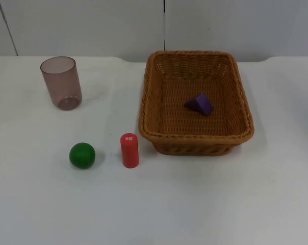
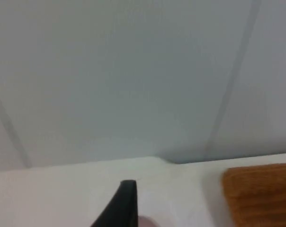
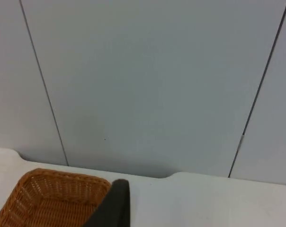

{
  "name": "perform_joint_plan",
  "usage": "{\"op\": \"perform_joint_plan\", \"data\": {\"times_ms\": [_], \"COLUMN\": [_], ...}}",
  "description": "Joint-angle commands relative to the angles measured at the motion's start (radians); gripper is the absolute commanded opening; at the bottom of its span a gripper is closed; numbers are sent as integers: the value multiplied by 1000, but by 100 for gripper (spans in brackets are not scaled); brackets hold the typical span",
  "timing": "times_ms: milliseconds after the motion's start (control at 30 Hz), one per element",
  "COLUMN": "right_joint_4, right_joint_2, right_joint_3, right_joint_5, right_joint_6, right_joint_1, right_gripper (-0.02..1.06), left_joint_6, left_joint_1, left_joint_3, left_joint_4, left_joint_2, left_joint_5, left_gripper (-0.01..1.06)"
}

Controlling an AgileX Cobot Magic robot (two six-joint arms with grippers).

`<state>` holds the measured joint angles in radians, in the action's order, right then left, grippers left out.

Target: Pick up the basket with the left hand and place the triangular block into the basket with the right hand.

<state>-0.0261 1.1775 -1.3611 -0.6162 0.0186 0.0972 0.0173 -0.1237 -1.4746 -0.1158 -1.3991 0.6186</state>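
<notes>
Basket (image 1: 196,102) first, from the top view: it stands flat on the white table (image 1: 220,204), and the purple triangular block (image 1: 199,104) already lies inside it, a little right of the middle of its woven floor. That disagrees with my task as worded, so I judge the danger to be a needless regrasp: reaching in for the block could nudge the basket or tip it against the red cylinder (image 1: 129,150) standing just beside its near left corner. A green ball (image 1: 82,155) lies left of the cylinder and would roll if bumped. The tinted plastic cup (image 1: 61,82) stands upright well apart at the far left and looks empty.

Left wrist view: my left gripper (image 2: 124,201) hangs high up, well short of the table's far edge, facing the grey partition wall (image 2: 133,71), a corner of the basket off to one side. I cannot tell whether its fingers are apart or together.

Right wrist view: my right gripper (image 3: 113,204) likewise faces the wall, with the basket's far corner in view; again, I cannot tell its state.
</notes>
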Motion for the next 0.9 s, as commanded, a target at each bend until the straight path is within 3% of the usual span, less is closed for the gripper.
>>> {"op": "perform_joint_plan", "data": {"times_ms": [0, 167, 333, 467, 500, 667, 767, 867], "right_joint_4": [4, 6, -3, -43, -43, -43, -43, -43], "right_joint_2": [-7, -7, -66, -126, -154, -336, -425, -593], "right_joint_3": [6, 41, 130, 169, 178, 185, 183, 169], "right_joint_5": [10, 7, 150, 186, 174, 79, 66, -36], "right_joint_6": [-3, -3, -3, -3, -3, -1, 1, 110], "right_joint_1": [-7, -7, -7, -7, -7, -7, -7, -7], "right_gripper": [105, 105, 105, 105, 105, 105, 105, 105], "left_joint_6": [-115, -94, -44, -65, -111, -120, -120, -120], "left_joint_1": [8, 8, 8, 8, 8, 8, 8, 8], "left_joint_3": [4, 4, 8, 92, 150, 330, 363, 370], "left_joint_4": [130, 130, 161, 221, 232, 250, 264, 278], "left_joint_2": [35, 74, 142, 235, 303, 526, 599, 773], "left_joint_5": [0, -10, 50, 8, 5, -9, -3, 33], "left_gripper": [105, 105, 105, 105, 105, 105, 105, 105]}}
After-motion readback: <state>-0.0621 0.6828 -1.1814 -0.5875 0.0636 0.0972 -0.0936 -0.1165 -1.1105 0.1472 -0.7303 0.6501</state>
